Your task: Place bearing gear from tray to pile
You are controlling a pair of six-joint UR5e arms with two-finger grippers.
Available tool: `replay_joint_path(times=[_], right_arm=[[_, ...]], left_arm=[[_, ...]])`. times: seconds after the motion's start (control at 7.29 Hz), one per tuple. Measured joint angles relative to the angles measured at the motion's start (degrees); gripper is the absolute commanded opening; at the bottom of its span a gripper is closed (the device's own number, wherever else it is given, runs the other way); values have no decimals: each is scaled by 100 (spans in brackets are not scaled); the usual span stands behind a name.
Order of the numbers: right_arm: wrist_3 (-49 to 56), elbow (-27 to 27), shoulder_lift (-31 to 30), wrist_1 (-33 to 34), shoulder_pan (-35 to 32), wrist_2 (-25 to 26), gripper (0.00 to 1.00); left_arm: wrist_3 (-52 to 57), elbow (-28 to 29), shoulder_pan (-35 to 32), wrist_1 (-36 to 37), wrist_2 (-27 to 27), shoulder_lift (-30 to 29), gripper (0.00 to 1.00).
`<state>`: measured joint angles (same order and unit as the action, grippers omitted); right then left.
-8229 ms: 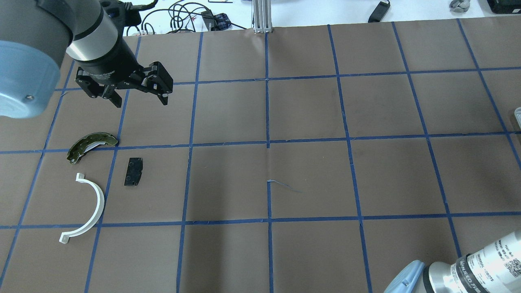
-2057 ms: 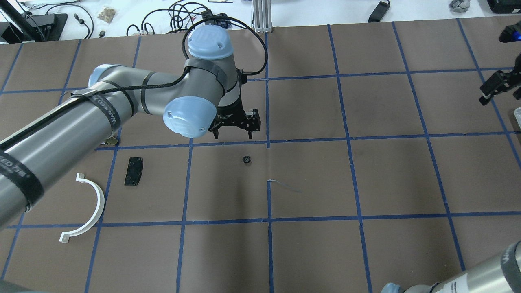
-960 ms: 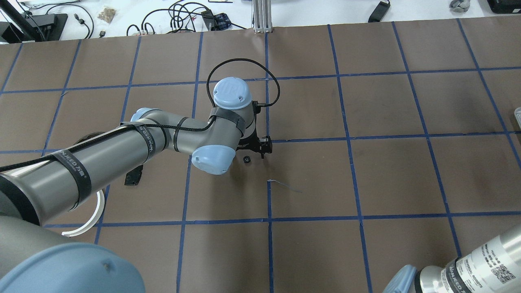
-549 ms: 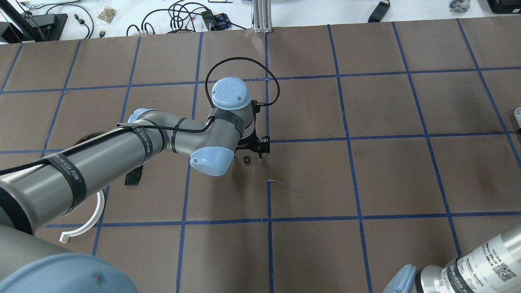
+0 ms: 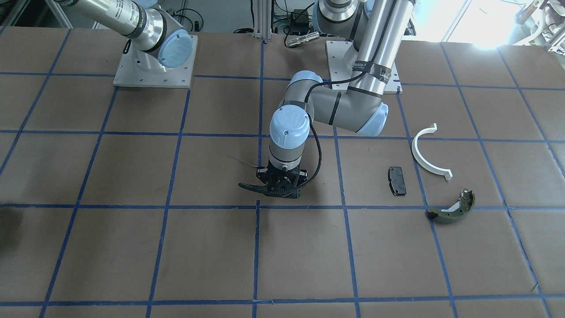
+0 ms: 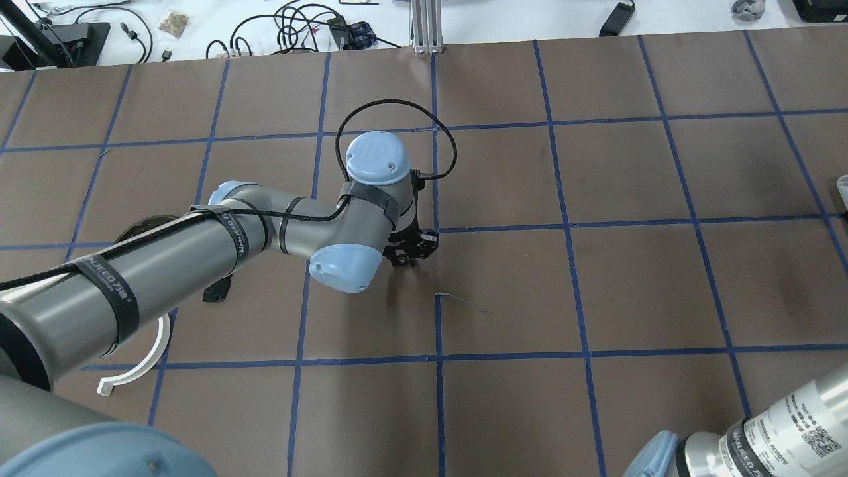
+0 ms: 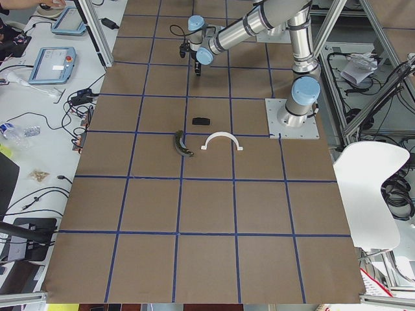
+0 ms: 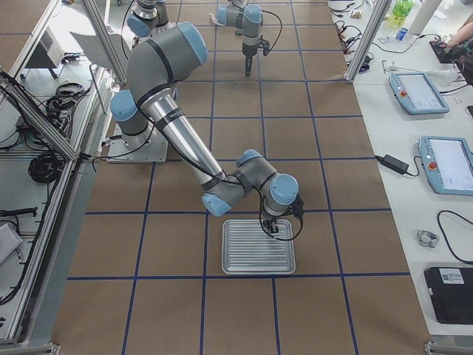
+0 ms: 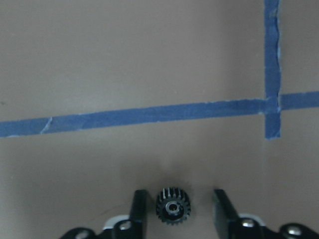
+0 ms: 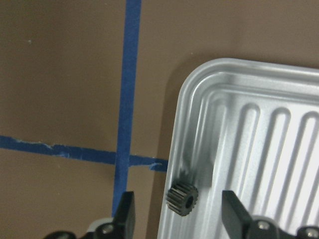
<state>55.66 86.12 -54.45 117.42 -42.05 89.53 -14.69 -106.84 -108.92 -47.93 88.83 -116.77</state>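
I am viewing a brown paper-covered table (image 5: 132,247). In the left wrist view, the left gripper (image 9: 178,204) is hanging low with its jaws spread. It is straddling a small black bearing gear (image 9: 173,205) lying flat on the paper at the bottom centre of the frame. Neither finger is touching the gear, though one is sitting closer.

In the front-facing view this is happening at mid-frame. The pile is lying well apart at the right: a black pad (image 5: 397,180), a white arc (image 5: 426,160) and an olive shoe (image 5: 451,210).

The right gripper (image 10: 178,199) is also spread, bracketing a second gear (image 10: 183,198) sitting at the corner edge of the ribbed metal tray (image 10: 259,129).

I am judging the job roughly half done. One gear is out of the tray but not yet pinched, lifted or carried to the pile.
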Motion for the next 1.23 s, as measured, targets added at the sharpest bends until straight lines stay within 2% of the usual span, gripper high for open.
replay_joint_path(times=[0.14,0.55,0.82,1.1,1.23], right_arm=[[4,-3,0,2,-1,7,41],[1,0,7,1,0,12,35],[11,-10,40,0,1,0,31],[7,-40,62,0,1,7,16],[5,-65,64,0,2,20,13]], left_arm=[[1,3,4,3,-7,6,0],[92,147,245,-77,34,187,0],[308,226,832,-708,75,602,0],[1172,154,1591,-1353,318,1088,0],[1708,5,1981,-1470,396,1254,0]])
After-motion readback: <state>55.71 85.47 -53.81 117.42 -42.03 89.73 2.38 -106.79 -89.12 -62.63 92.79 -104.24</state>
